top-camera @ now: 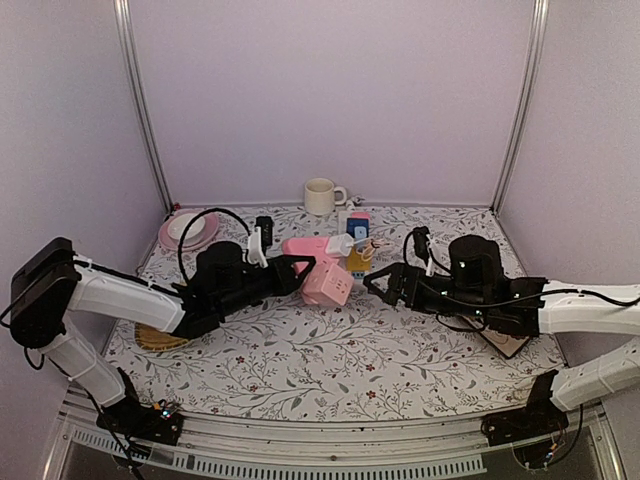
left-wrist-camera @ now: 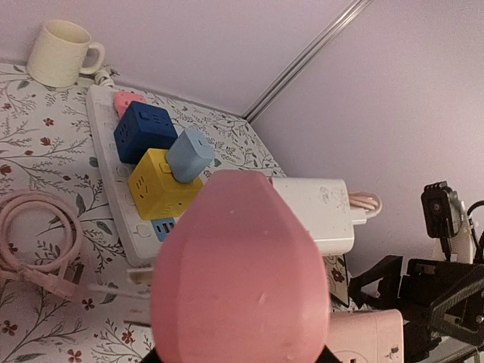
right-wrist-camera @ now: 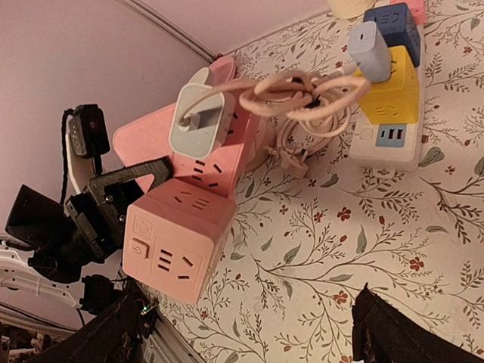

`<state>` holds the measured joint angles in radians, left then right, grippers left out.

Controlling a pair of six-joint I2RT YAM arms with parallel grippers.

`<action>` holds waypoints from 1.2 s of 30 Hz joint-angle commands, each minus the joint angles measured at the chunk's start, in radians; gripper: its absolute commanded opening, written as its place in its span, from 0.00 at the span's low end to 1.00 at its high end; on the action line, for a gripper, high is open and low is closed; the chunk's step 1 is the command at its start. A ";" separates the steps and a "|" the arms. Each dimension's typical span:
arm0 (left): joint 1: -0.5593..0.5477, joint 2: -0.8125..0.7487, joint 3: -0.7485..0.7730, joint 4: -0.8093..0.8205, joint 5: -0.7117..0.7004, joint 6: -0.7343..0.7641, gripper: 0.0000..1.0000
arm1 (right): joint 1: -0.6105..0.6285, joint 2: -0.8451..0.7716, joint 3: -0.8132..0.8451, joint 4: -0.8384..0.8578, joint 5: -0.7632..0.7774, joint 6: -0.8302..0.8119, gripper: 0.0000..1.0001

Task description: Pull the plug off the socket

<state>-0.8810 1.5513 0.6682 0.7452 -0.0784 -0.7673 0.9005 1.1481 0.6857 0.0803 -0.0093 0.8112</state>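
Note:
The pink cube socket (top-camera: pixel 326 281) is held off the table by my left gripper (top-camera: pixel 297 268), which is shut on its left side. A white plug (top-camera: pixel 340 244) with a coiled pale cable sits in the socket's upper face. In the right wrist view the socket (right-wrist-camera: pixel 181 234) hangs at the left with the plug (right-wrist-camera: pixel 198 121) and cable loop (right-wrist-camera: pixel 302 94) above it. My right gripper (top-camera: pixel 382 281) is open and empty, just right of the socket and apart from it. In the left wrist view the socket (left-wrist-camera: pixel 242 280) fills the frame, with the plug (left-wrist-camera: pixel 318 212) behind it.
A white power strip (top-camera: pixel 352 222) carrying blue and yellow cube adapters lies at the back, with a cream mug (top-camera: pixel 320 196) behind it. A pink plate with a white bowl (top-camera: pixel 187 231) is at the back left. A woven mat (top-camera: pixel 160 338) lies under the left arm.

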 commanded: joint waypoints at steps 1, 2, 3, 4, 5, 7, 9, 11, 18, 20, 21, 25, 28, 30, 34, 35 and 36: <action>0.011 -0.002 -0.020 0.139 0.049 -0.051 0.00 | 0.093 0.090 -0.007 0.154 0.025 -0.028 0.99; 0.010 -0.002 -0.023 0.137 0.054 -0.052 0.00 | 0.109 0.107 0.003 0.155 0.037 -0.034 0.98; 0.007 -0.004 -0.025 0.136 0.057 -0.050 0.00 | 0.124 0.120 0.011 0.153 0.053 -0.038 0.98; 0.002 -0.007 -0.029 0.133 0.052 -0.042 0.00 | 0.131 0.126 0.011 0.154 0.064 -0.041 0.98; -0.002 -0.013 -0.032 0.133 0.050 -0.033 0.00 | 0.133 0.129 0.003 0.158 0.073 -0.027 0.98; -0.015 -0.027 -0.036 0.123 0.031 -0.010 0.00 | 0.132 0.127 -0.012 0.172 0.099 -0.008 0.98; -0.031 -0.046 -0.048 0.116 0.000 0.008 0.00 | 0.130 0.130 -0.012 0.197 0.102 -0.012 0.98; -0.047 -0.063 -0.054 0.101 -0.038 0.031 0.00 | 0.129 0.148 0.019 0.205 0.080 -0.029 0.99; -0.124 -0.115 -0.070 0.055 -0.225 0.101 0.00 | 0.130 0.239 0.078 0.228 0.030 -0.013 0.99; -0.145 -0.123 -0.069 0.036 -0.274 0.111 0.00 | 0.131 0.254 0.069 0.247 0.030 0.005 0.99; -0.156 -0.124 -0.068 0.027 -0.295 0.113 0.00 | 0.132 0.261 0.063 0.257 0.027 0.009 0.99; -0.225 -0.123 -0.071 0.000 -0.415 0.121 0.00 | 0.143 0.299 0.048 0.328 0.005 0.042 0.99; -0.267 -0.132 -0.073 -0.044 -0.493 0.117 0.00 | 0.180 0.328 0.045 0.364 0.025 0.064 0.99; -0.286 -0.137 -0.074 -0.062 -0.519 0.109 0.00 | 0.203 0.350 0.043 0.378 0.036 0.075 1.00; -0.313 -0.144 -0.073 -0.078 -0.571 0.109 0.00 | 0.212 0.383 0.018 0.427 0.024 0.117 0.95; -0.321 -0.143 -0.073 -0.080 -0.587 0.109 0.00 | 0.213 0.387 0.012 0.435 0.022 0.126 0.92; -0.327 -0.143 -0.072 -0.083 -0.600 0.109 0.00 | 0.213 0.388 0.007 0.438 0.025 0.136 0.91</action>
<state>-1.1805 1.4506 0.5892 0.6128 -0.5697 -0.6575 1.1080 1.5139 0.7216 0.4458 0.0132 0.8936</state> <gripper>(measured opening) 0.289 0.940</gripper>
